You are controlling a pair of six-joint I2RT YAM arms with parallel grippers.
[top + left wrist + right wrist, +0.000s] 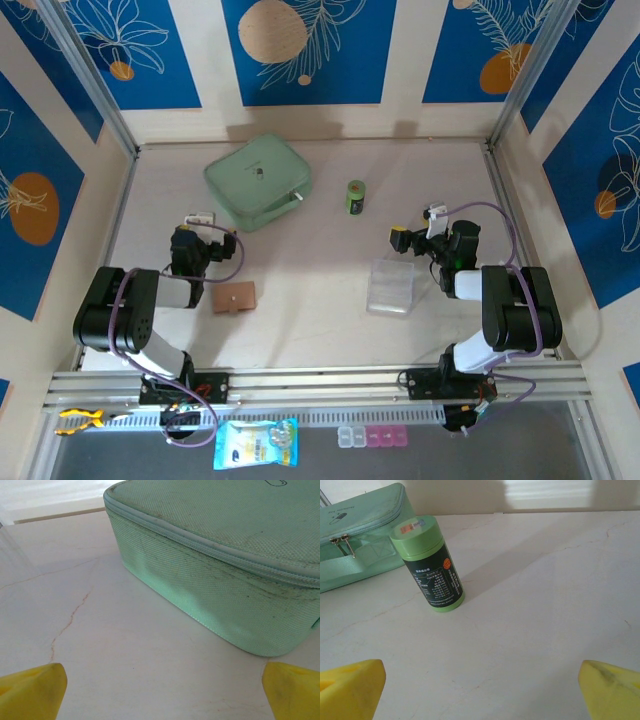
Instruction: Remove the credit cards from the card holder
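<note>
Basically at zero. Card holder [233, 297] lies shut and flat on the table [320, 250], just beside my left arm, nothing touching it; I take the credit cards to be inside. Clear plastic box [391, 287] sits well to its right, near the right arm. Left gripper [160, 692] is spread wide, empty, facing the mint-green zip case [215, 570]. Right gripper [480, 692] is spread wide, empty, facing the green-lidded bottle [429, 565]. Remaining: reach holder, open it, pull every card.

Card holder [233, 297] left of box [391, 287]
</note>
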